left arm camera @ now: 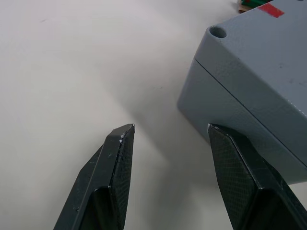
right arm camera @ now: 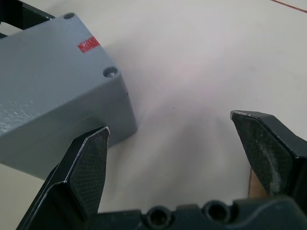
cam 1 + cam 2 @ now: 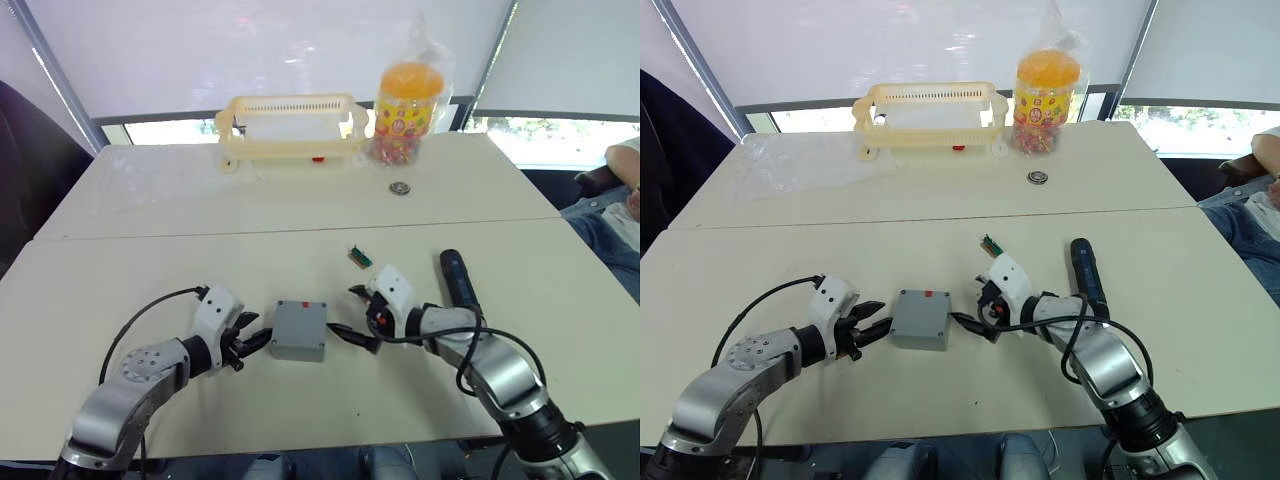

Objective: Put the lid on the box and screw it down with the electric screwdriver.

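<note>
Both grippers sat spread on either side of the closed grey box on the near table

The left gripper (image 3: 250, 343) had its fingers apart just left of the box (image 3: 300, 329), one finger (image 1: 249, 172) close against the box's left wall, while the right gripper (image 3: 352, 318) was spread wide just right of the box, one finger (image 2: 84, 167) by its near right corner, neither pinching anything. The lid (image 2: 43, 57) already lay on the box, flush along its seam, with a red mark (image 2: 88, 45) near the far edge and open screw holes at its corners. The electric screwdriver (image 3: 459, 282) lay on the table to the right, beside the right arm. Between the box and screwdriver, farther off, lay a small green part (image 3: 360, 257). On the far table stood a cream basket (image 3: 290, 128), a yellow jar in a bag (image 3: 407, 100) and a small round metal piece (image 3: 400, 188)
</note>
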`<action>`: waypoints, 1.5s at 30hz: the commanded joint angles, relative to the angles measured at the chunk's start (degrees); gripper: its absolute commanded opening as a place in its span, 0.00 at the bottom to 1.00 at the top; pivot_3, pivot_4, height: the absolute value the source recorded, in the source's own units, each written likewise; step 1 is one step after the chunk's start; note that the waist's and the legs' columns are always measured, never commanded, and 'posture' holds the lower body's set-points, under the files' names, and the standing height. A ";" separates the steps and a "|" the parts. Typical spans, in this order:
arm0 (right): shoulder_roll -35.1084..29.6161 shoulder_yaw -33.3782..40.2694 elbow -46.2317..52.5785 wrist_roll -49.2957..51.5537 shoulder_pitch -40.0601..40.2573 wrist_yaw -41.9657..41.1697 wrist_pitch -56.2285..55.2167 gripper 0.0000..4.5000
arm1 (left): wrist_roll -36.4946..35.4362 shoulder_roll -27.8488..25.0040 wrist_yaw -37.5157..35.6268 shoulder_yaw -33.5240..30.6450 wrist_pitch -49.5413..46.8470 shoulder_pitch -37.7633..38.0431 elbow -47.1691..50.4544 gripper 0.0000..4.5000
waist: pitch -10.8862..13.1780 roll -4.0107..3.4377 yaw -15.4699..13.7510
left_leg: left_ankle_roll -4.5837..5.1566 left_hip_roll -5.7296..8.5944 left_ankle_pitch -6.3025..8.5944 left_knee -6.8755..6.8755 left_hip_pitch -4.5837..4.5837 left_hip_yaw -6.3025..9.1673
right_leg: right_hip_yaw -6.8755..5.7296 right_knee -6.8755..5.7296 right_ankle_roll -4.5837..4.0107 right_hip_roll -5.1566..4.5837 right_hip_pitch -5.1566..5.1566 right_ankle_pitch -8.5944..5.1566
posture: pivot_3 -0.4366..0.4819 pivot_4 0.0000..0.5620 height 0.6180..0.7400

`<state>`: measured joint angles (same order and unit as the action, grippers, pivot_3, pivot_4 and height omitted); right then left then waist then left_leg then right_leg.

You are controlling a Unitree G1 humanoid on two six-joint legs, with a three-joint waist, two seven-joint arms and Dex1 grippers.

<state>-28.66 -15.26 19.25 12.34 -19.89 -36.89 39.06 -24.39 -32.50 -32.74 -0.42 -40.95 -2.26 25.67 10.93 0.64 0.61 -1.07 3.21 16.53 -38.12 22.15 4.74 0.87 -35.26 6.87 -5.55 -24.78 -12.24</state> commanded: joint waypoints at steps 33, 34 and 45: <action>8.03 9.39 -47.16 -4.78 -24.47 -0.38 -21.53 0.69 | -18.54 -17.08 -13.53 -8.51 -10.58 -18.42 5.62 0.55 | 0.01 -0.01 0.55 | -0.15 0.01 -0.09 0.04 0.01 -0.07 | 0.10 -0.28 0.00 0.03 -0.20 0.01 | 0.48 0.27 1.00; 8.09 9.44 -47.42 -4.92 -24.47 -0.36 -21.76 0.69 | -18.45 -16.99 -13.33 -8.45 -10.50 -18.06 5.80 0.55 | 0.01 -0.01 0.55 | -0.15 0.01 -0.09 0.04 0.01 -0.06 | 0.10 -0.29 0.00 0.03 -0.20 0.01 | 0.48 0.27 1.00; 8.77 10.17 -47.97 -5.21 -24.33 -0.04 -22.09 0.28 | -18.05 -16.74 -12.01 -7.84 -9.68 -16.01 6.51 0.55 | 0.01 -0.01 0.55 | -0.16 0.02 -0.10 0.04 0.01 -0.06 | 0.10 -0.31 0.00 0.05 -0.21 0.01 | 0.48 0.27 1.00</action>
<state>-20.47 -6.34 -29.64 7.05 -42.91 -37.22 18.08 -42.49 -49.22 -44.88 -7.83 -51.71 -18.29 30.50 10.94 0.63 1.16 -1.24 3.24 16.44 -38.08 22.16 4.68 0.97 -35.57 6.87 -5.49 -24.98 -12.23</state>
